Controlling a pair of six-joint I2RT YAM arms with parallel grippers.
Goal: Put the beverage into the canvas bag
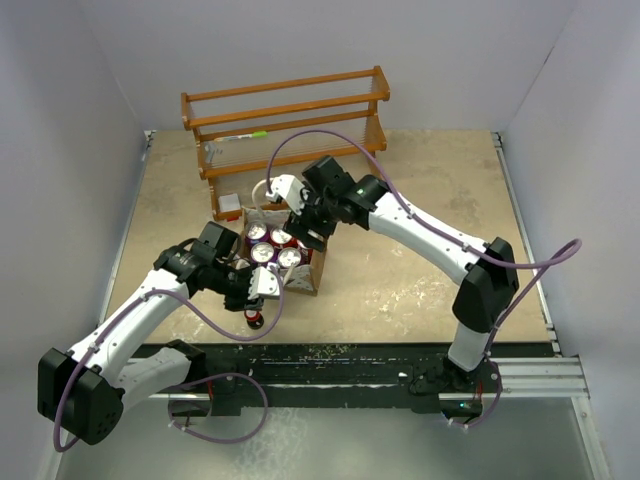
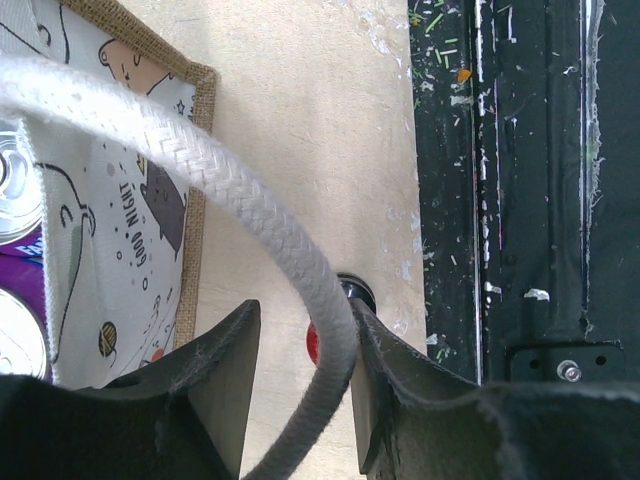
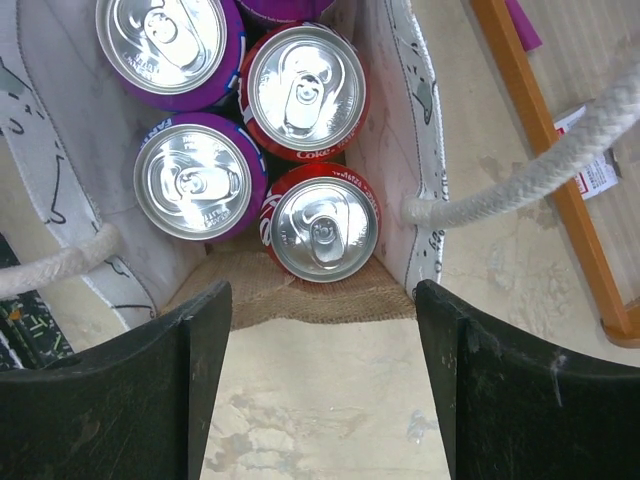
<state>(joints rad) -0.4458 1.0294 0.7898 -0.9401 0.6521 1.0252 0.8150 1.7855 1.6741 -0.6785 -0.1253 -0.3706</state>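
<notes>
The canvas bag (image 1: 312, 276) stands mid-table and holds several purple and red cans (image 1: 263, 253). In the right wrist view its white printed wall (image 3: 400, 120) encloses purple cans (image 3: 200, 180) and red cans (image 3: 322, 225). My right gripper (image 3: 320, 380) is open and empty, hovering over the bag's right edge (image 1: 305, 228). My left gripper (image 1: 258, 288) is open at the bag's near side. One white rope handle (image 2: 220, 180) runs between its jaws, touching the right finger (image 2: 390, 390). A dark and red bottle (image 2: 313, 342) stands on the table below it (image 1: 254, 318).
A wooden rack (image 1: 290, 120) stands at the back, also at the right wrist view's edge (image 3: 545, 130). A small white box (image 1: 230, 205) sits left of the bag. A black strip (image 1: 350, 355) runs along the table's near edge (image 2: 510, 200).
</notes>
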